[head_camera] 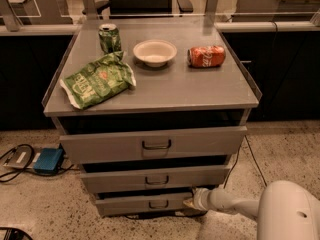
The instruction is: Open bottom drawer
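- Gripper [190, 202], pale, at right end of short grey metal bottom drawer [130, 205]; its grip cannot be told.
- Red can [206, 56] far above, script unreadable.

Gripper [189, 202] is hanging at the right end of the bottom drawer [142, 204], bowl [155, 52] is sitting on the bench [200, 90] above.

Claw [190, 202] sits low at the right end of the bottom drawer [131, 204], partly hidden against its front. Robot arm [287, 214] cut off at near right edge.
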